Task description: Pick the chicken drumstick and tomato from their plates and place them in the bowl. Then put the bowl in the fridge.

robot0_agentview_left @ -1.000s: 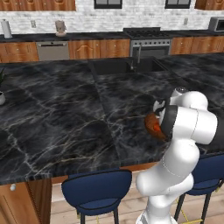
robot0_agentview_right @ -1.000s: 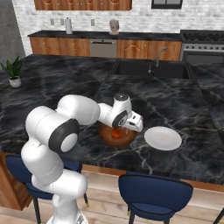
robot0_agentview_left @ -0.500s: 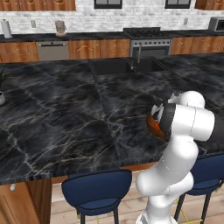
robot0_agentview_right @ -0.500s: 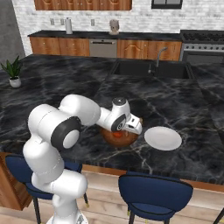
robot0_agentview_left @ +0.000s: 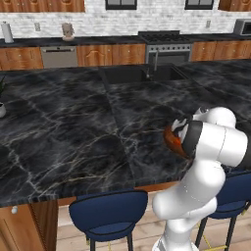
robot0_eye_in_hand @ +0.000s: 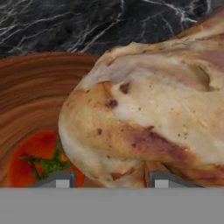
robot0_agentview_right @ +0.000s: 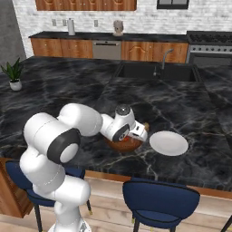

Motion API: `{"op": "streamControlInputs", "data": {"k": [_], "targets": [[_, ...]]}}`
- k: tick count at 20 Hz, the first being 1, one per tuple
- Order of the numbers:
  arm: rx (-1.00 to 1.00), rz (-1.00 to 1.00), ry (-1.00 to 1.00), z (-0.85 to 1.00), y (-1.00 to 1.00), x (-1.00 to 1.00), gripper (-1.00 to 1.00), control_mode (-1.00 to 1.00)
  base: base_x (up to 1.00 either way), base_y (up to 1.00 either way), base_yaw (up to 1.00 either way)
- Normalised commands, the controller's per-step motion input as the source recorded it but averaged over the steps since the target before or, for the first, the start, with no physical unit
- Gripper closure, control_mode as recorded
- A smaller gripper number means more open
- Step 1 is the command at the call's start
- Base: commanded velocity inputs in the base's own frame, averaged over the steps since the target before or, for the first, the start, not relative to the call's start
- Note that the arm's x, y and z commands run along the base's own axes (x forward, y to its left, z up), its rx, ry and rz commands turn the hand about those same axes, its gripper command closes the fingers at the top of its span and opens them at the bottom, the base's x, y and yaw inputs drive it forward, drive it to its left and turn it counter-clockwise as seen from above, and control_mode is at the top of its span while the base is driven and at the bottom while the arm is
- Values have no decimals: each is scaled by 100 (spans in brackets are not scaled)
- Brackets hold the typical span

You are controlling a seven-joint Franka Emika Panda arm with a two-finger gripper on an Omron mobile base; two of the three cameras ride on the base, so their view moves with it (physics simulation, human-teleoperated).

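In the hand view the golden-brown chicken drumstick (robot0_eye_in_hand: 148, 113) looms very close, reaching down between my fingertips (robot0_eye_in_hand: 61, 179). My gripper (robot0_eye_in_hand: 109, 179) is shut on it. Below and to the left lies the red tomato (robot0_eye_in_hand: 37, 157) with its green stem, inside the wooden bowl (robot0_eye_in_hand: 35, 92). From the right base camera the gripper (robot0_agentview_right: 136, 132) dips into the bowl (robot0_agentview_right: 123, 145) near the counter's front edge. The plain white plate (robot0_agentview_right: 168, 142) lies bare just right of the bowl. The bowl (robot0_agentview_left: 172, 139) peeks out beside my forearm in the left base view. The yellow plate and the fridge are out of view.
The black marble island (robot0_agentview_right: 81, 86) has a sink (robot0_agentview_right: 156, 72) with a faucet at its far side. A potted plant (robot0_agentview_right: 13, 74) stands at the far left. Blue stools (robot0_agentview_right: 161, 199) sit under the front edge. A stove (robot0_agentview_left: 164, 46) and wooden cabinets line the back wall.
My hand has sunk lower over the bowl and turned a little, carrying the drumstick with it. The bowl and the white plate have stayed put.
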Motion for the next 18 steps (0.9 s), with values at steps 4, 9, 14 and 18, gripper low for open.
{"op": "streamControlInputs", "data": {"k": [4,9,14,18], "targets": [[-1,0,-8,25,5,-26,-100,-100,0,0,0],[-10,0,-7,37,21,-18,-100,-100,0,0,0],[-14,0,-1,32,27,-19,-100,-100,0,0,0],[-16,0,0,28,29,-25,-100,-100,0,0,0]]}}
